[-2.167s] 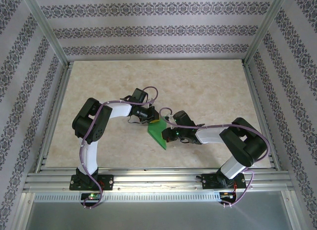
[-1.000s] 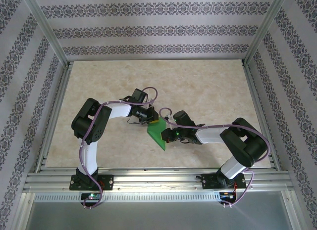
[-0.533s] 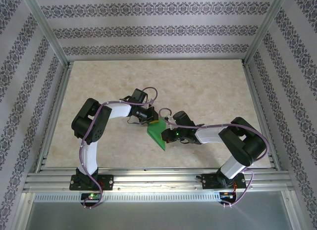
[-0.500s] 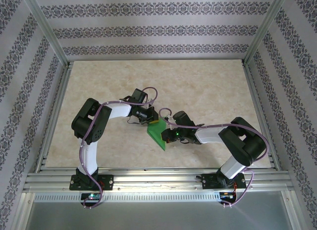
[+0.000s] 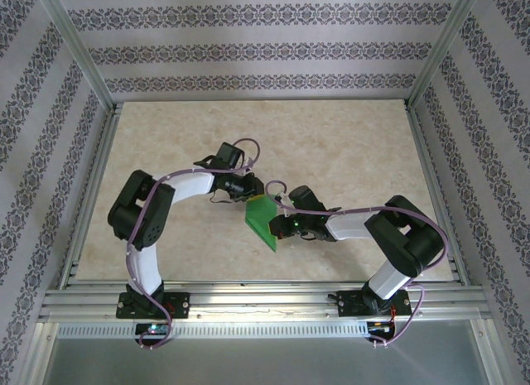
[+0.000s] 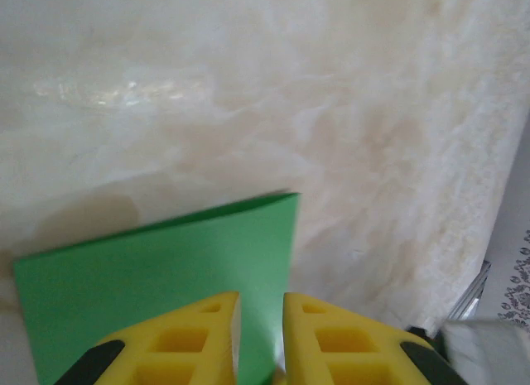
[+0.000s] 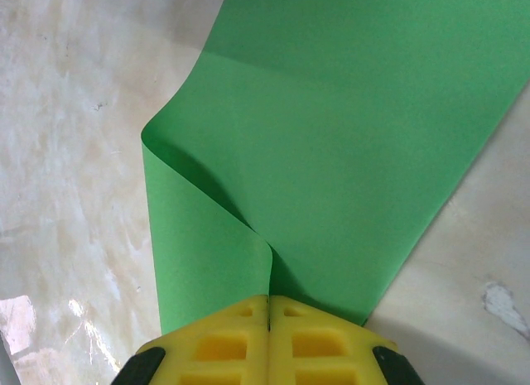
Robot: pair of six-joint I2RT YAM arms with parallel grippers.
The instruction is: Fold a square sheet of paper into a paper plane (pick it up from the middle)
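The square sheet of paper (image 5: pixel 263 222) is bright green, folded over on itself, and lies on the table at the centre. My right gripper (image 5: pixel 278 224) is shut on it; in the right wrist view the yellow fingertips (image 7: pixel 269 306) pinch a raised fold of the paper (image 7: pixel 331 145). My left gripper (image 5: pixel 251 195) is at the sheet's far upper corner. In the left wrist view its yellow fingers (image 6: pixel 260 319) stand a little apart, with the green paper (image 6: pixel 149 273) showing beyond and through the gap. Nothing looks clamped there.
The sheet rests on a beige marble-patterned tabletop (image 5: pixel 331 145) framed by aluminium rails (image 5: pixel 265 298). Patterned walls close in the back and both sides. Both arms meet at the middle of the table, with open tabletop behind them.
The left gripper's jaws have parted slightly off the paper's corner, and the left arm has swung, its elbow moving left. The right gripper and the paper stay as they were.
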